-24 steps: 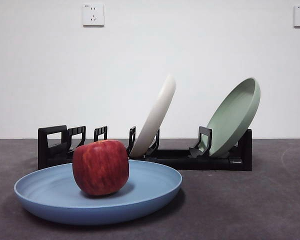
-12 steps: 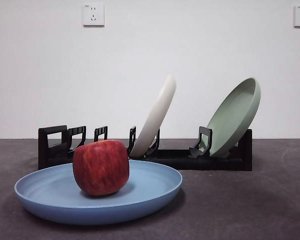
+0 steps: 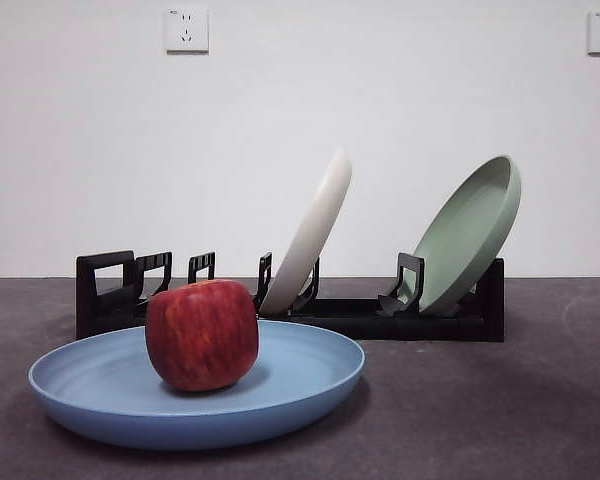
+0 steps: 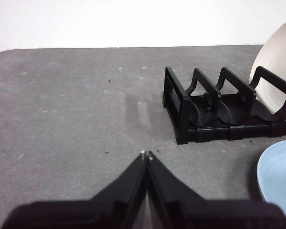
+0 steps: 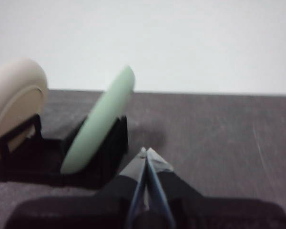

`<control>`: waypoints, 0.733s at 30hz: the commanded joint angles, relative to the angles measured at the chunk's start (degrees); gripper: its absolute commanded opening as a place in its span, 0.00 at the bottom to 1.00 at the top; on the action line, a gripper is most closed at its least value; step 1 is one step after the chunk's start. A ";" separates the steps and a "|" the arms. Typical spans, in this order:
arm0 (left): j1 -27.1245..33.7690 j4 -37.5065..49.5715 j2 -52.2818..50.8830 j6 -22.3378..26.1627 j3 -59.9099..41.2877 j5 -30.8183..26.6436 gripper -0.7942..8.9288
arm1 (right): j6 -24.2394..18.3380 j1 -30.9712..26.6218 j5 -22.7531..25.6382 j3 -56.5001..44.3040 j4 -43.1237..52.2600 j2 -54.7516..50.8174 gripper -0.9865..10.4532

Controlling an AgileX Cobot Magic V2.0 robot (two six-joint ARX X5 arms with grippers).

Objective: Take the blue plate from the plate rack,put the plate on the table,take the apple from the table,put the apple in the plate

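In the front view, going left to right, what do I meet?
Blue plate with the apple on it, then, in the plate rack behind, the cream-white plate, then the pale green plate.

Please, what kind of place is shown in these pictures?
Probably an indoor test bench, not a kitchen: a bare dark grey matte table against a plain white wall with white power sockets, holding a long black plastic plate rack and the blue plate with the apple.

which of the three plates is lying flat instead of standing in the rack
The blue plate: it lies flat on the table with the apple on it. The cream-white plate and the pale green plate lean upright in the plate rack.
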 commanded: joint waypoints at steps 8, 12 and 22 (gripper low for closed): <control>0.15 0.17 -0.15 -0.17 -0.79 -0.07 0.08 | 3.93 -0.48 -2.97 -0.59 -11.58 -1.70 0.09; 0.15 0.17 -0.15 -0.17 -0.79 -0.07 0.08 | 7.30 -0.48 -2.89 -0.57 -11.47 -1.68 0.09; 0.15 0.17 -0.15 -0.17 -0.79 -0.07 0.08 | 7.28 -0.48 -2.51 -0.55 -11.45 -1.46 0.09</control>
